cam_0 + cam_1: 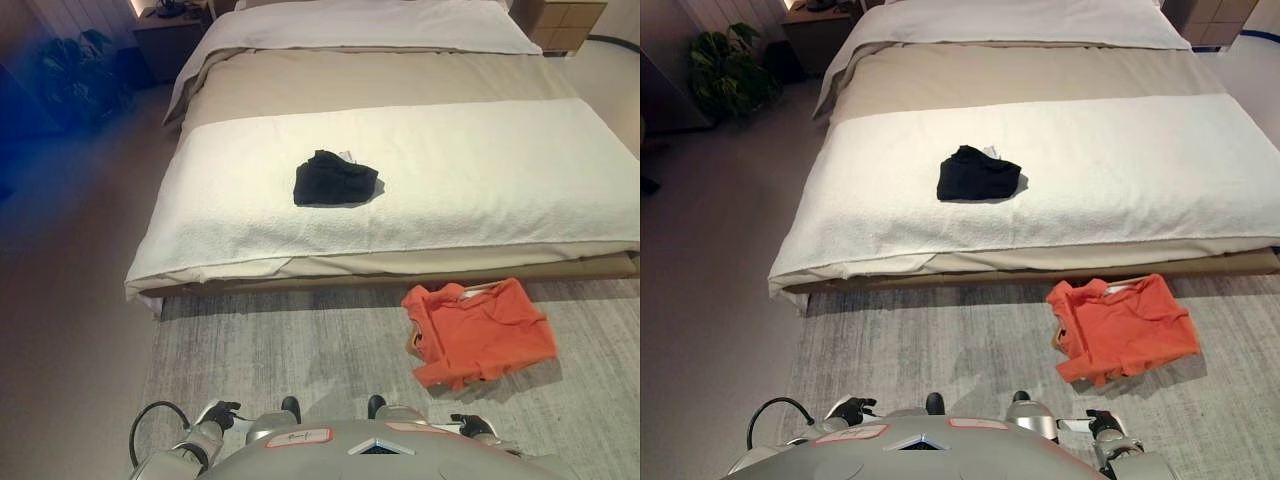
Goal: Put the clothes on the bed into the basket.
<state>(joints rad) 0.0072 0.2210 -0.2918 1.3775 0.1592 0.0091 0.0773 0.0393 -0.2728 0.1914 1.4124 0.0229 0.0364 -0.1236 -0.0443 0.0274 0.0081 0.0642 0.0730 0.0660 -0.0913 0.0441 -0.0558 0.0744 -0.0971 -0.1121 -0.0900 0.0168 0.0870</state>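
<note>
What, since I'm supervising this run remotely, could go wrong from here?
1. The black garment lies mid-bed on the white blanket, well back from the near edge, so reaching it may demand a deep lean.
2. The orange garment drapes over the basket on the rug, hiding most of its opening; the black piece could land on top and slide off.

Potted plant point(728, 68), nightstand point(170, 40), rug point(940, 350)

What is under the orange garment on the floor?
The orange garment is draped over something on the grey rug. Only a bit of a light wooden edge shows at its top and left side. The rest, probably the basket, is covered.
</note>
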